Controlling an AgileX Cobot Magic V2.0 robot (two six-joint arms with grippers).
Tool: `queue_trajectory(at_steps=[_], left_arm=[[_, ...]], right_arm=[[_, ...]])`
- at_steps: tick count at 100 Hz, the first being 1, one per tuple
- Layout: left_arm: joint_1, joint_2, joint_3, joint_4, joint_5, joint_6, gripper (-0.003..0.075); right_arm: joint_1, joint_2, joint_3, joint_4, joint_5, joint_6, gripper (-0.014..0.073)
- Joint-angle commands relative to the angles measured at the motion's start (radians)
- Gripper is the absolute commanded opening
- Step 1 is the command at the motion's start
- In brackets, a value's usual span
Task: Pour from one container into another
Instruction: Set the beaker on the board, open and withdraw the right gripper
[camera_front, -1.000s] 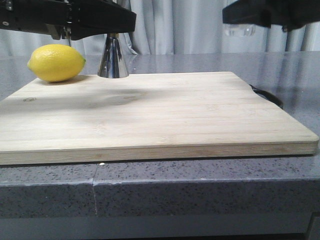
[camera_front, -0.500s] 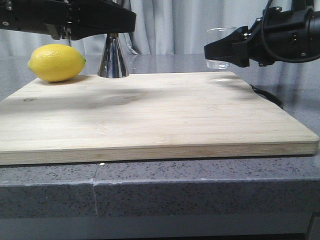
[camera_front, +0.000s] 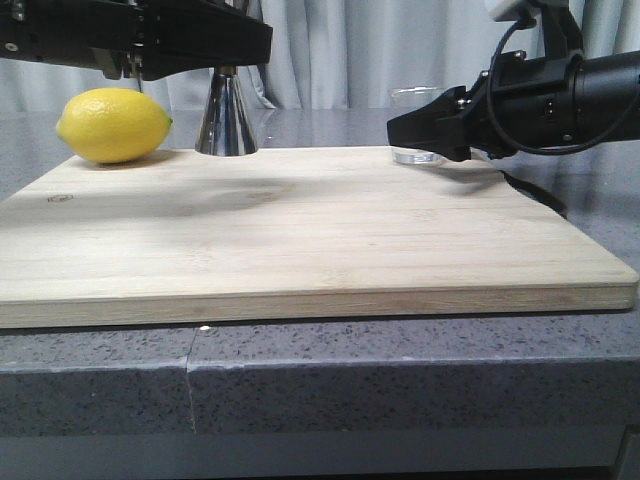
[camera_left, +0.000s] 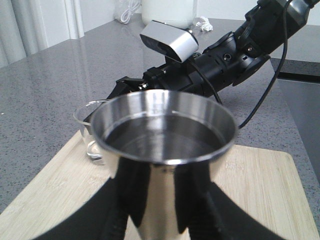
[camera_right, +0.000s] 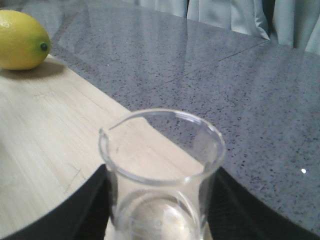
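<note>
The right gripper (camera_front: 400, 128) is squeezing the glass beaker (camera_front: 415, 125), standing upright on the wooden board (camera_front: 300, 230). The left gripper (camera_left: 155, 195) is hugging the shiny jigger (camera_left: 162, 150), held in the air above the board.

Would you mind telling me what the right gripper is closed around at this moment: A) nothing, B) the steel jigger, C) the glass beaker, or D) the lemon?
C: the right gripper has its fingers on both sides of the glass beaker, at the board's far edge.
</note>
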Motion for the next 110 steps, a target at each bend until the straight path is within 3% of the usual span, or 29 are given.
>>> queue_trajectory(at_steps=[1,13,30,42,51,87,110], left_arm=[[-0.009,-0.035,-0.03,-0.079,0.114,-0.003,0.0188],[-0.009,-0.035,-0.03,-0.079,0.114,-0.003,0.0188],[-0.009,-0.035,-0.03,-0.079,0.114,-0.003,0.0188],[-0.009,-0.035,-0.03,-0.079,0.114,-0.003,0.0188],[-0.009,-0.035,-0.03,-0.079,0.114,-0.003,0.0188],[-0.009,-0.035,-0.03,-0.079,0.114,-0.003,0.0188],[-0.009,-0.035,-0.03,-0.079,0.114,-0.003,0.0188]], right_arm=[[0.0,-0.044,-0.027,0.035,-0.024,-0.013,0.0268],[0.0,-0.044,-0.027,0.035,0.017,-0.013,0.0285],[0.0,-0.046,-0.027,0.035,0.018,-0.01,0.0455],[0.0,-0.07,-0.027,0.02,0.07,0.077,0.0545],[0.0,-0.101,-0.027,-0.044,0.121,0.132,0.055],[0.0,-0.3,-0.006,-0.573,0.333,0.793,0.055],[0.002,-0.496,0.073,-0.75,0.404,1.09,0.055]])
